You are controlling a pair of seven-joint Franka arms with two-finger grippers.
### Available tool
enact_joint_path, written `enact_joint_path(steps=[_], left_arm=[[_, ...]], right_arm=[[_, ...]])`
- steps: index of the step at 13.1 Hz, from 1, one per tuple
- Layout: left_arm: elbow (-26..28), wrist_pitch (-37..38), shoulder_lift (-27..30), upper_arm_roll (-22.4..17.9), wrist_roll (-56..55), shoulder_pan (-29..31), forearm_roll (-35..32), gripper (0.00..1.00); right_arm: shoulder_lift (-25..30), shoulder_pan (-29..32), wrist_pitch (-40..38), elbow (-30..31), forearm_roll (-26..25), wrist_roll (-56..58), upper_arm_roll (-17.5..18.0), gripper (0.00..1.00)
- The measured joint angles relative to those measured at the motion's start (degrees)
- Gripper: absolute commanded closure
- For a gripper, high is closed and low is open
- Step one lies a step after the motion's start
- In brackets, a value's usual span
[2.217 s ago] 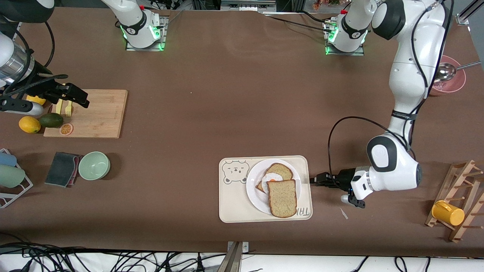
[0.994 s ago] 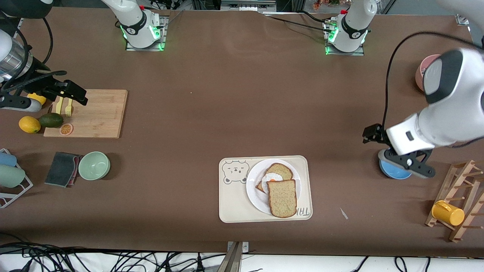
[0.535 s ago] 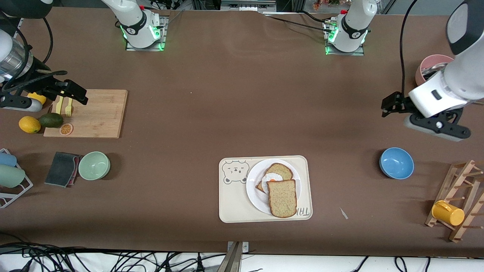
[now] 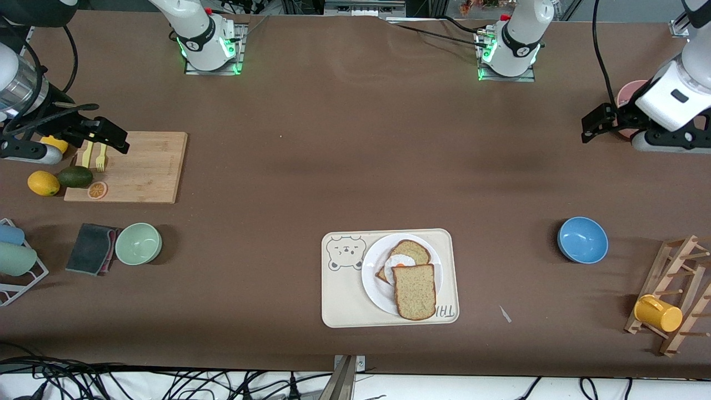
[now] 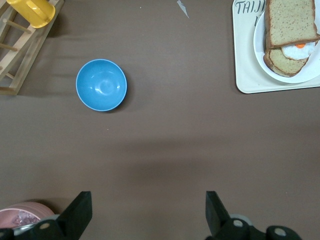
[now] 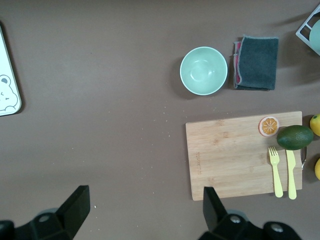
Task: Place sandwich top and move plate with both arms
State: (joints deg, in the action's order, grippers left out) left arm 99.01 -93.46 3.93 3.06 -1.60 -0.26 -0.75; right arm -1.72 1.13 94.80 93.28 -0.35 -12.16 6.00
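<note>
The sandwich top (image 4: 414, 291), a plain brown bread slice, lies on the white plate (image 4: 372, 289), partly over a fried egg (image 4: 399, 260) on a lower slice (image 4: 414, 250). The plate sits on the cream bear-printed tray (image 4: 341, 303). My left gripper (image 4: 593, 125) is open and empty, up in the air beside the pink bowl (image 4: 623, 95). My right gripper (image 4: 119, 143) is open and empty over the wooden cutting board (image 4: 144, 166). The left wrist view shows its own open gripper (image 5: 148, 215), the sandwich top (image 5: 290, 20) and the plate (image 5: 310, 75). The right wrist view shows its open gripper (image 6: 145, 212).
A blue bowl (image 4: 582, 239) stands toward the left arm's end, with a wooden rack (image 4: 680, 278) and a yellow mug (image 4: 658, 314). Toward the right arm's end are a green bowl (image 4: 138, 243), a dark cloth (image 4: 91, 248), a lemon (image 4: 43, 183) and an avocado (image 4: 75, 176).
My left arm has left the spot beside the tray, risen and swung toward its end of the table by the pink bowl, uncovering the blue bowl. The right arm has barely moved.
</note>
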Motion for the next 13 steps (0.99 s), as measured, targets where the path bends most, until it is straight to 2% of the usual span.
enact_joint_path(steps=[3,13], left_arm=[[0.98,-0.01,1.48,-0.05,-0.19,-0.17,0.41,0.00],[1.16,0.05,0.57,-0.15,-0.29,-0.16,0.50,0.00]], right_arm=[[0.00,0.00,-0.08,0.00,0.00,0.00,0.00,0.00],[0.04,0.00,-0.09,0.00,0.00,0.00,0.00,0.00]])
